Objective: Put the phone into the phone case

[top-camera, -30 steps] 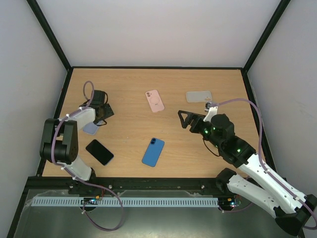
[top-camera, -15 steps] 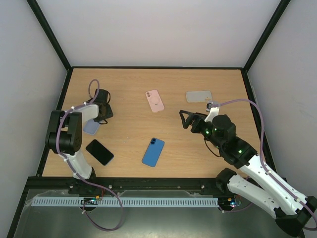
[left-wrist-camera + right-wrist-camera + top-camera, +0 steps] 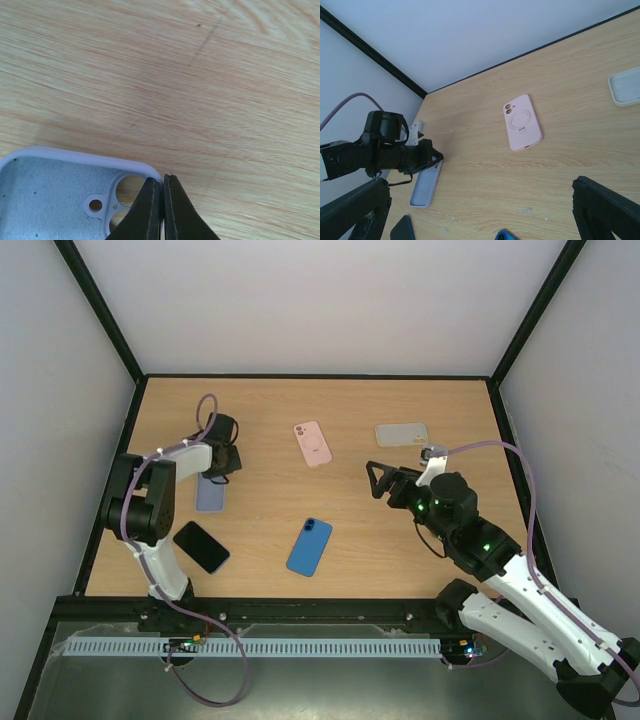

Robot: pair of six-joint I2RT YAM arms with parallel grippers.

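Observation:
A lavender phone case (image 3: 210, 492) lies open side up at the left of the table, its camera cutouts showing in the left wrist view (image 3: 50, 195). My left gripper (image 3: 226, 462) is shut on the case's rim at the camera corner (image 3: 161, 179). A black phone (image 3: 201, 546) lies face up just in front of the case, apart from it. My right gripper (image 3: 380, 480) hangs open above the middle right of the table, nothing between its fingers (image 3: 605, 205).
A blue phone (image 3: 310, 546) lies back up near the front middle. A pink case (image 3: 313, 443) and a grey case (image 3: 402, 434) rest toward the back. Black frame rails border the table.
My left gripper has closed onto the lavender case's corner and swung right, and the case has slid right with it. The right arm has barely shifted.

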